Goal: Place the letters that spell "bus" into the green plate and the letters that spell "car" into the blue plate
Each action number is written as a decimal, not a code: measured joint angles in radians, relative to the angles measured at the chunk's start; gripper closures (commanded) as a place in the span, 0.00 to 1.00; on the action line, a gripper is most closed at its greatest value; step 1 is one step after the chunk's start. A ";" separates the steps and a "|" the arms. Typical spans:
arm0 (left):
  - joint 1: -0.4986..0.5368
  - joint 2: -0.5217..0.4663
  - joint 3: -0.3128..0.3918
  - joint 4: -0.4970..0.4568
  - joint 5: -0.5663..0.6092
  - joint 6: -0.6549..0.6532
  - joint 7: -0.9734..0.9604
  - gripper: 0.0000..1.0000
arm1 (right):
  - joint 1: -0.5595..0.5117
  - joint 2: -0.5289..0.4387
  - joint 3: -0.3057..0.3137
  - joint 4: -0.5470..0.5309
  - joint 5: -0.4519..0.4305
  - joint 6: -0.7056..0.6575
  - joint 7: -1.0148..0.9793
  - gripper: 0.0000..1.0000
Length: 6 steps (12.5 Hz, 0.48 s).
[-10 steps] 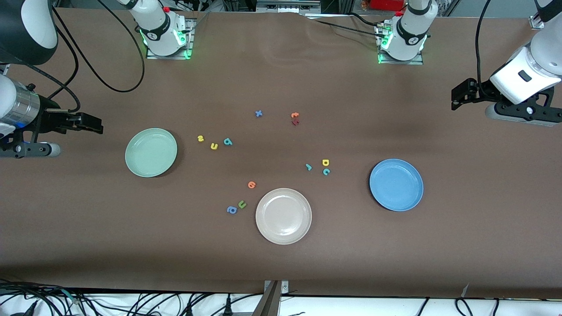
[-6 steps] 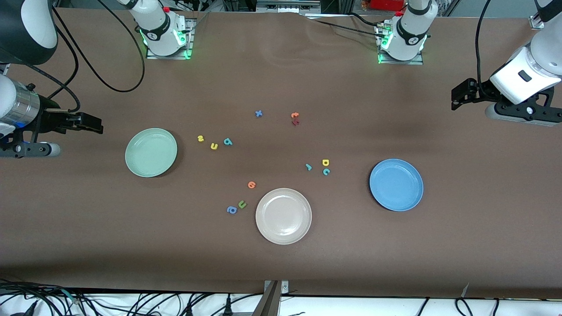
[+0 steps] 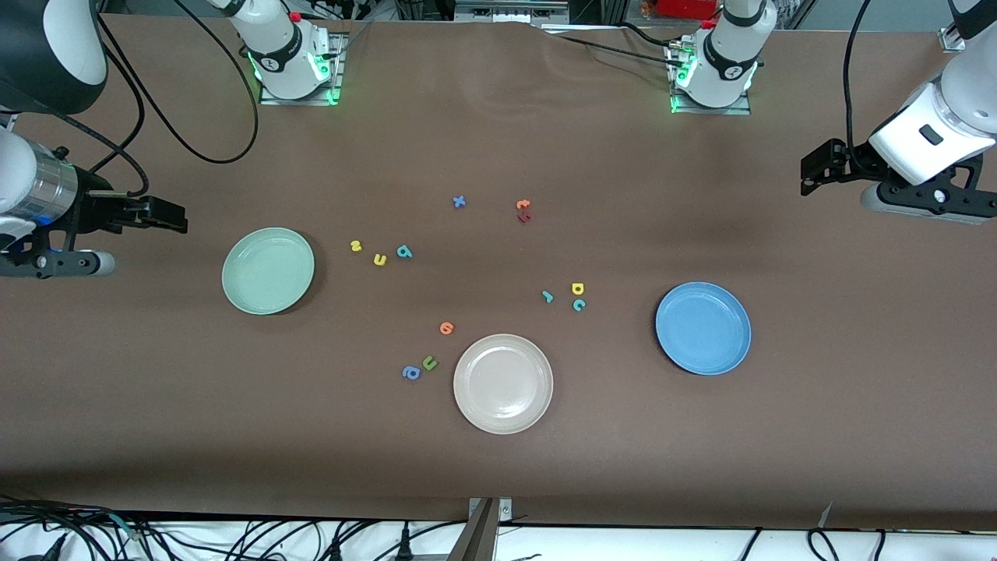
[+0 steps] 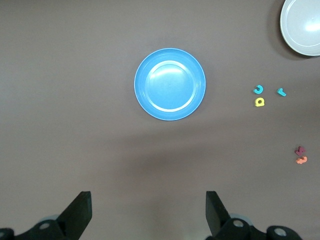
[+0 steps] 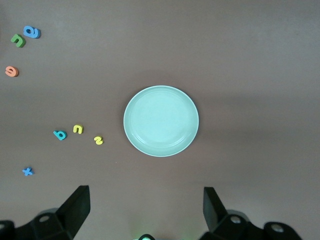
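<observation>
Twelve letters: none plated yet, green plate point(image 3: 268, 270) and blue plate point(image 3: 702, 328) bare.
Right end effector point(image 3: 160, 216): open, edging toward green plate.
Left end effector point(image 3: 818, 165): open, waiting past blue plate.

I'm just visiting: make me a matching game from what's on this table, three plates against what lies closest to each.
Things:
1. green plate
2. blue plate
3. cream plate

Closest letters:
A. orange round letter, olive "u"
B. yellow "s", yellow "u"
C. yellow "a", teal "c"

Pairs: 1-B, 2-C, 3-A
</observation>
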 measured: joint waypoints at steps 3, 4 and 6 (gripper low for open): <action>0.000 0.000 0.000 0.000 0.000 0.000 0.000 0.00 | 0.022 0.000 0.000 0.000 -0.006 -0.001 0.001 0.00; 0.000 0.000 0.000 0.000 0.000 0.000 0.000 0.00 | 0.022 0.000 0.000 0.000 -0.006 -0.001 0.001 0.00; 0.000 0.000 0.000 0.000 0.000 0.000 0.000 0.00 | 0.021 0.000 -0.001 0.000 -0.007 -0.002 0.001 0.00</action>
